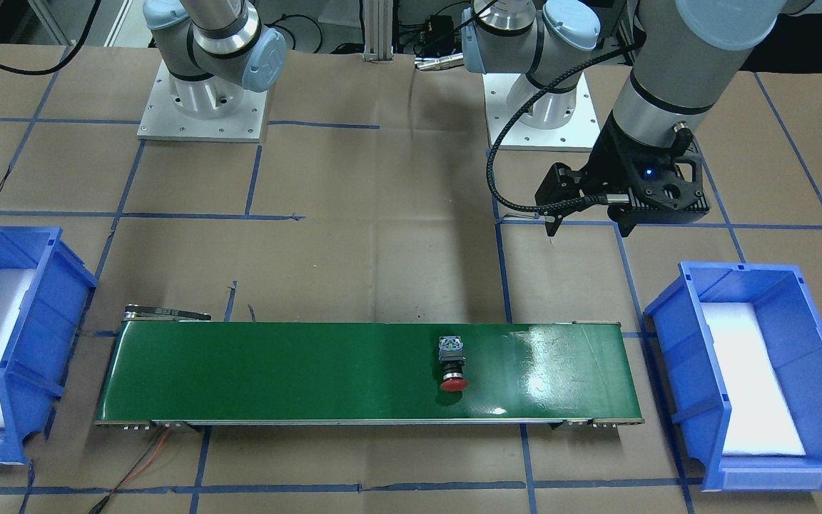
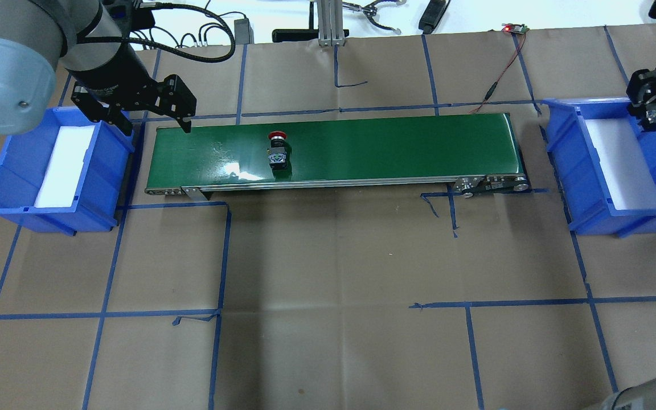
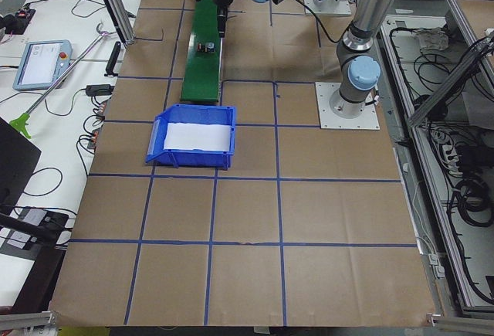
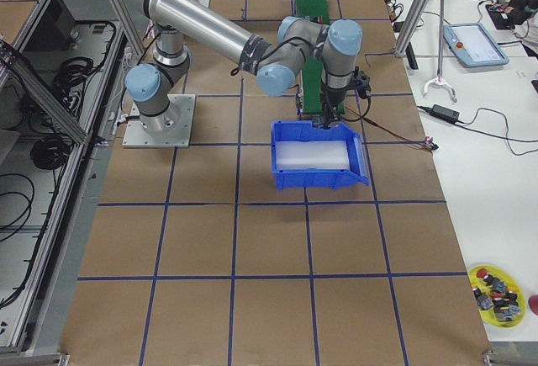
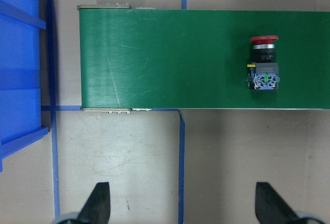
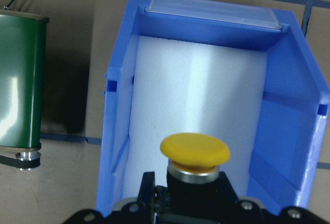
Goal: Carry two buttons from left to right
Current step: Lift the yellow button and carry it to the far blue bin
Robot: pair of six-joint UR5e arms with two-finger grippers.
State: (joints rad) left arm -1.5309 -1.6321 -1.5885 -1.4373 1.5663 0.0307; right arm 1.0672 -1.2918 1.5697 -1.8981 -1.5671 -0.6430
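Right gripper [image 6: 192, 185] clamps yellow button [image 6: 195, 152] above right bin [image 6: 289, 121]. Red button [image 2: 278, 149] lies on belt [image 2: 390, 148], cap toward 12 o'clock overhead; judged rigid and light, so grasp its black body. Left gripper [image 5: 184, 206] spread, empty.

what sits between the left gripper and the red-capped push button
Only bare green conveyor belt and taped brown paper, as the left wrist view shows between the open left gripper and the red-capped push button.

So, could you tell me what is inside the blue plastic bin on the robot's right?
A white foam liner shows inside the blue plastic bin. The right end effector holds the yellow mushroom-cap button over it, hiding part of the liner.
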